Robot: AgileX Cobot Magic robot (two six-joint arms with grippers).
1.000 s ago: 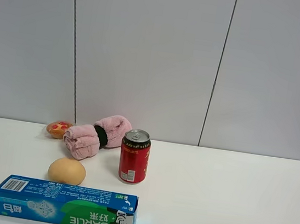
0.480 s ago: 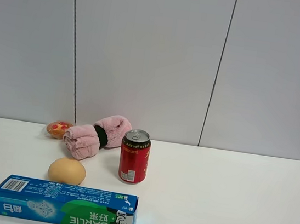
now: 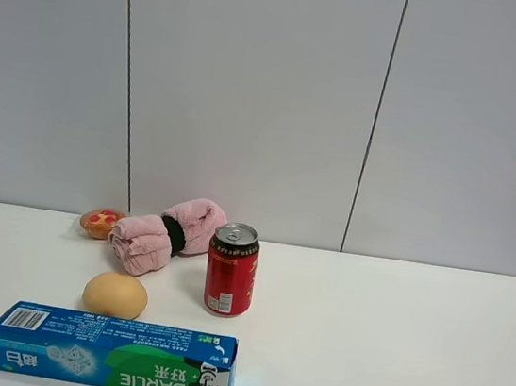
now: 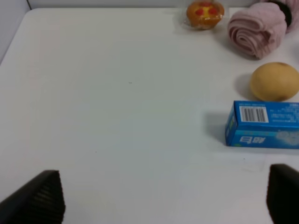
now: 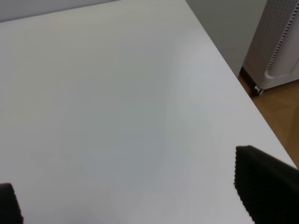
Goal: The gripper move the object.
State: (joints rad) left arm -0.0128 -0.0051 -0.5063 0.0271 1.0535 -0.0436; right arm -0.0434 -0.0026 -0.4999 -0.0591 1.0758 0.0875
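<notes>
The blue and green DARLIE toothpaste box (image 3: 113, 353) lies flat at the front left of the white table, its long side across the view. Its barcode end also shows in the left wrist view (image 4: 264, 125). Neither gripper shows in the exterior high view. In the left wrist view my left gripper (image 4: 161, 198) is open and empty, with its black fingertips (image 4: 37, 198) wide apart above bare table, well short of the box's end. In the right wrist view my right gripper (image 5: 135, 196) is open and empty over bare table near the table's right edge.
A red soda can (image 3: 231, 269) stands behind the box. A tan egg-shaped ball (image 3: 115, 295) lies just behind the box's left half. A rolled pink towel (image 3: 165, 232) and a small orange pastry (image 3: 100, 222) lie near the wall. A white appliance (image 5: 280, 42) stands on the floor beyond the table edge.
</notes>
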